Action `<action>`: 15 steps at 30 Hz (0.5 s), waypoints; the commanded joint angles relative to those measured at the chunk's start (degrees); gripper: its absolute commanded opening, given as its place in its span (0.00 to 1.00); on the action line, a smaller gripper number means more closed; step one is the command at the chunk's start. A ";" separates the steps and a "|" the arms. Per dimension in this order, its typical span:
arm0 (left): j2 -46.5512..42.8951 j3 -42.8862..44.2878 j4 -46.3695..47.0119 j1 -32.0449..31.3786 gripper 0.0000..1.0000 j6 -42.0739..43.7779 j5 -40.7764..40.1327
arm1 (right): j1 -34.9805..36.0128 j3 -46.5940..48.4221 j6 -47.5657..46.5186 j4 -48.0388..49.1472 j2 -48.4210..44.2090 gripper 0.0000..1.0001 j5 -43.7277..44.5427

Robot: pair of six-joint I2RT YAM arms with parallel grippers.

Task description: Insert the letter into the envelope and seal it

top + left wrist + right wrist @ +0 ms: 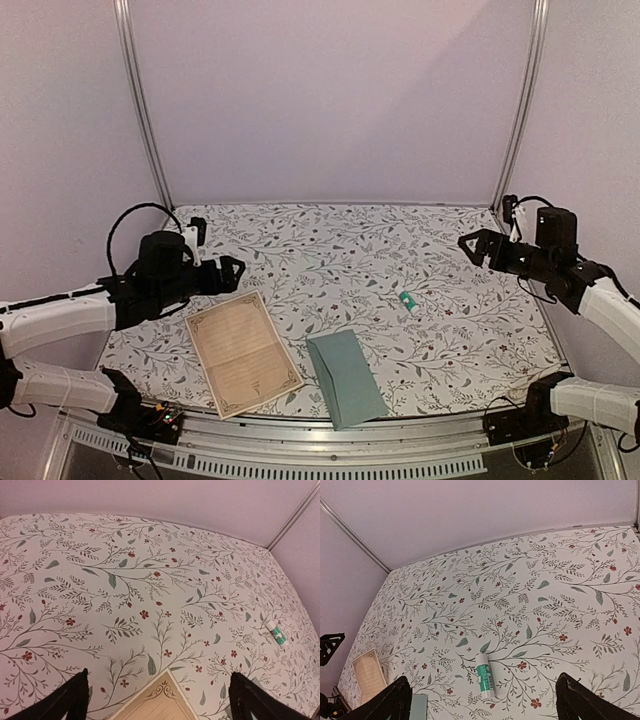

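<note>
The bench (400, 250) carries everything, and nothing is in hand yet, so I judge the task to be at its very first step.

The letter (243, 352) lies flat and unfolded at the near left, turned a little askew. The envelope (346, 377) lies just to its right and reaches the near edge. I cannot tell whether their edges touch, or whether the flap is open.

The left claw (236, 274) hangs above the letter's far corner, spread wide and empty. The right claw (468, 248) hovers at the far right, equally wide and empty, well apart from both papers. A glue stick (407, 300) lies between it and the envelope.

The letter is wider than the envelope, so it probably needs folding first. That means the left claw dropping to an edge and catching a thin sheet lying flush.
</note>
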 commanded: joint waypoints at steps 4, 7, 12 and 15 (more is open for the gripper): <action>-7.46 1.69 -9.83 -5.26 0.97 -2.32 -4.58 | 18.78 -2.65 10.70 0.73 -2.58 0.99 4.51; -10.04 1.07 -10.51 -6.09 0.98 -2.68 -5.36 | 28.95 -2.74 14.61 1.22 -1.15 0.99 11.14; -10.98 0.58 -11.44 -6.38 0.98 -2.92 -6.56 | 46.48 2.42 18.35 -0.13 7.49 0.99 23.74; -10.49 0.35 -11.49 -6.51 0.98 -3.00 -6.72 | 54.11 8.01 19.45 -1.07 16.46 0.99 27.78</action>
